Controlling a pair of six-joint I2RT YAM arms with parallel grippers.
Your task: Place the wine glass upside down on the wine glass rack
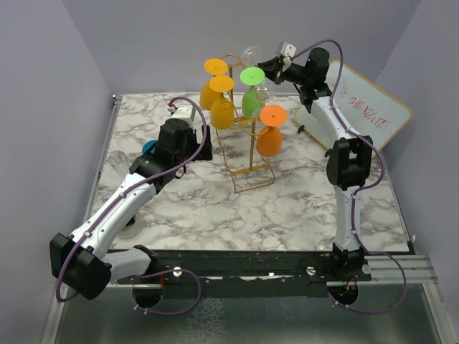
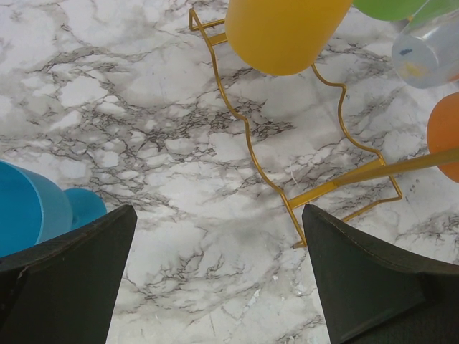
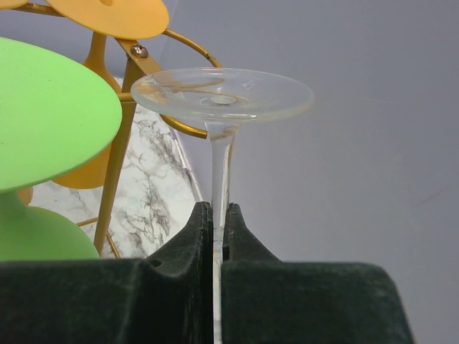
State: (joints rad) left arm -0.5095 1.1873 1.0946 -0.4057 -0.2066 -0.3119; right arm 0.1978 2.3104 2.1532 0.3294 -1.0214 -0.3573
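Wine glass (image 3: 221,100) is being gripped by its stem, foot upward, in the shut jaws of the right gripper (image 3: 217,211), beside the top loops of the rack (image 3: 118,150), probably so the foot can hang there. The left gripper (image 2: 219,209) is being held over the table (image 2: 179,165), jaws wide open and empty.

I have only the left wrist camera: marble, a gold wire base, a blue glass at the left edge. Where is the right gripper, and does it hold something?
Observer: The right gripper is high at the top of the wine glass rack, shut on the stem of a clear wine glass.
Operator: Is this glass upside down?
Observer: Yes, its foot is on top, beside a gold loop arm; seated or not, I cannot tell.
Operator: How many glasses hang there?
Observer: Five, all upside down: two yellow glasses, a green glass, an orange glass, another clear glass.
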